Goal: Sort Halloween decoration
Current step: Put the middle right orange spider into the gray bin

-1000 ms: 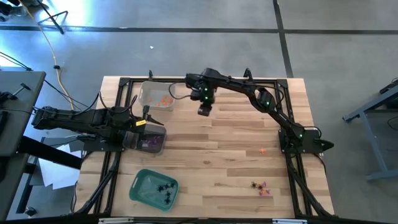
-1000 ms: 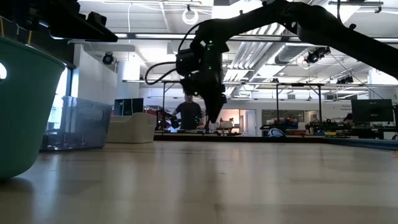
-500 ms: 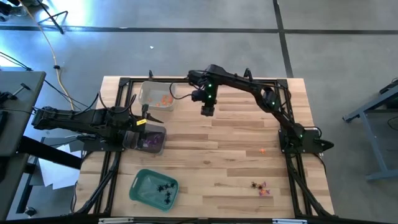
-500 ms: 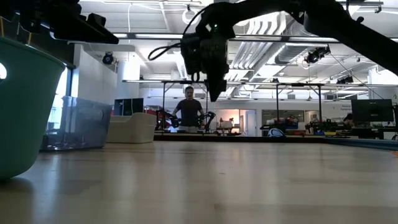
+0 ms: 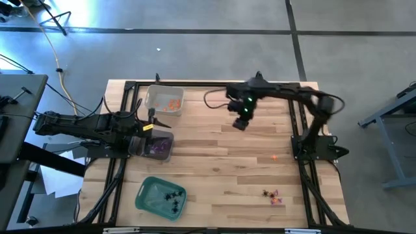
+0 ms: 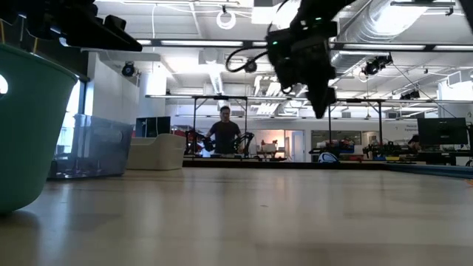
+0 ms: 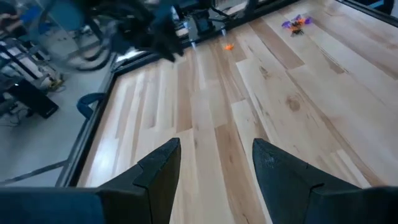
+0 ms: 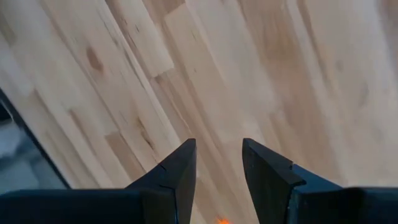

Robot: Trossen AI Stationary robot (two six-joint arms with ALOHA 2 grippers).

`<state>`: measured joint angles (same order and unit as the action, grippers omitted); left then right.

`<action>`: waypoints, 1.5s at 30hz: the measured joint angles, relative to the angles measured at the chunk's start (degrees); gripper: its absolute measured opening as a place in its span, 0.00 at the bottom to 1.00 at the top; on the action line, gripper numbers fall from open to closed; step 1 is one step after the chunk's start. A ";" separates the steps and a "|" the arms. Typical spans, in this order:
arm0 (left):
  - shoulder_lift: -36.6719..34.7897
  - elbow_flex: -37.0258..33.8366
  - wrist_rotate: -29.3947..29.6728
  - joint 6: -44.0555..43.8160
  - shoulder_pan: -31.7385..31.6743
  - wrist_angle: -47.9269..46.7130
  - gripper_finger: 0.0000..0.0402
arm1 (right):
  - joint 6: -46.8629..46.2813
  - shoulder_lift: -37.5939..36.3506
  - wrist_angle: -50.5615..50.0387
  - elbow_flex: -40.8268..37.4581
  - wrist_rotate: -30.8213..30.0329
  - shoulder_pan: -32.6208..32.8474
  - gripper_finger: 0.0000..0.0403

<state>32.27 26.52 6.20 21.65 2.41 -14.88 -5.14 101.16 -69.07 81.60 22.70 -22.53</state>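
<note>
Green tray (image 5: pixel 148 192), two clear trays (image 5: pixel 156 97), wooden table (image 5: pixel 221 162).

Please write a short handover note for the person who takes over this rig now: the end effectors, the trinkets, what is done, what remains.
Right end effector: open, empty, above the bare far middle of the table.
Left end effector: open, empty, waiting beside the purple-trinket tray.
Done: orange pieces in the clear tray, spiders in the green tray.
Left: one orange trinket and a small mixed cluster near the right arm's base.
</note>
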 joint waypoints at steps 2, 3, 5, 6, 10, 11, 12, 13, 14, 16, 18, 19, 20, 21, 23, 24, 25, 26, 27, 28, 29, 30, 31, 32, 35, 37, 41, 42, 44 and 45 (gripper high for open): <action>-0.02 0.00 0.66 0.41 -0.01 1.25 0.46 | -5.22 -4.90 7.11 -7.34 -0.01 1.45 0.31; -0.02 0.00 1.01 1.06 -0.01 2.03 0.46 | -8.17 -7.10 10.37 -10.87 -0.03 2.37 0.31; 0.01 0.00 1.38 2.49 -0.01 3.61 0.46 | -14.26 -11.25 15.56 -17.00 -0.03 4.68 0.31; 0.21 0.00 1.66 3.14 -0.01 4.48 0.46 | -17.28 -13.18 18.07 -19.64 -0.11 5.97 0.31; 1.74 0.02 2.64 5.55 -0.01 7.34 0.46 | -28.39 -19.28 23.96 -28.13 -4.59 12.32 0.31; 2.25 0.02 3.16 5.92 0.00 8.39 0.46 | -31.04 -20.47 24.85 -29.66 -6.06 14.04 0.31; 2.71 0.02 3.55 6.18 -0.01 9.07 0.46 | -33.54 -21.58 25.50 -31.04 -7.57 15.68 0.31; 3.10 0.02 3.94 6.57 -0.01 9.65 0.46 | -36.00 -22.48 25.89 -32.17 -9.34 17.46 0.31; 3.53 0.02 4.36 7.01 0.00 10.69 0.46 | -38.44 -23.23 26.22 -33.16 -11.03 19.06 0.31; 4.44 0.04 4.79 7.63 -0.01 12.67 0.46 | -43.37 -24.44 25.80 -34.64 -13.81 22.20 0.31; 5.43 0.04 4.91 8.29 0.00 14.37 0.46 | -48.08 -25.19 23.51 -35.67 -16.83 25.26 0.31; 6.00 0.04 4.91 8.51 -0.01 15.17 0.46 | -50.45 -25.36 21.65 -36.16 -18.32 26.71 0.31; 6.54 0.04 4.91 8.58 0.00 15.96 0.46 | -52.96 -25.52 19.87 -36.84 -19.56 28.02 0.31; 7.12 0.04 4.91 8.61 0.00 16.62 0.46 | -55.86 -25.63 18.54 -37.58 -20.20 29.21 0.31; 8.24 0.04 4.68 8.56 0.01 17.71 0.46 | -61.85 -25.64 17.31 -39.34 -20.16 31.38 0.31; 8.83 0.04 4.62 8.54 0.01 18.37 0.46 | -64.44 -25.64 17.06 -40.35 -19.63 32.35 0.31; 9.44 0.04 4.56 8.52 0.01 19.29 0.46 | -66.80 -25.64 17.23 -41.37 -18.94 33.34 0.31; 9.92 0.04 4.48 8.51 0.00 19.87 0.46 | -68.67 -25.64 17.66 -42.32 -18.61 34.30 0.31; 10.37 0.04 4.47 8.55 -0.01 20.42 0.46 | -69.98 -25.64 18.19 -43.14 -18.41 35.15 0.31; 10.81 0.04 4.39 8.61 -0.01 21.40 0.46 | -71.08 -25.64 18.70 -43.82 -18.45 35.94 0.31; 11.21 0.04 4.06 8.71 0.00 22.27 0.46 | -71.80 -25.64 18.97 -44.37 -18.65 36.58 0.31; 11.60 0.04 3.62 8.90 -0.01 22.97 0.46 | -72.46 -25.64 19.14 -44.83 -19.15 37.11 0.31; 11.92 0.04 3.28 8.94 -0.01 23.37 0.46 | -73.09 -25.64 19.38 -45.21 -19.58 37.52 0.31; 12.29 0.04 3.18 8.94 0.01 23.85 0.46 | -73.84 -25.64 19.48 -45.60 -19.82 37.90 0.31; 13.11 0.04 2.91 8.84 0.01 25.10 0.46 | -76.86 -25.64 19.54 -47.49 -19.92 38.56 0.31; 13.50 0.04 2.89 8.64 0.01 25.39 0.46 | -78.55 -25.64 20.22 -48.86 -20.04 38.71 0.31; 13.51 0.04 2.88 8.45 0.01 25.53 0.46 | -79.48 -25.93 23.66 -51.81 -20.33 38.71 0.31; 13.51 0.04 2.78 8.41 0.01 25.51 0.46 | -79.50 -26.05 24.22 -52.34 -20.36 38.69 0.31; 13.51 0.04 2.35 8.18 0.01 25.49 0.46 | -79.54 -25.99 24.53 -52.69 -20.42 38.67 0.31; 13.49 0.04 2.17 8.00 0.01 25.49 0.46 | -79.76 -26.01 24.54 -52.72 -20.42 38.67 0.31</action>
<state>45.76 26.57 8.37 29.65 2.42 10.61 -84.90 75.16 -44.53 28.88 2.28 16.14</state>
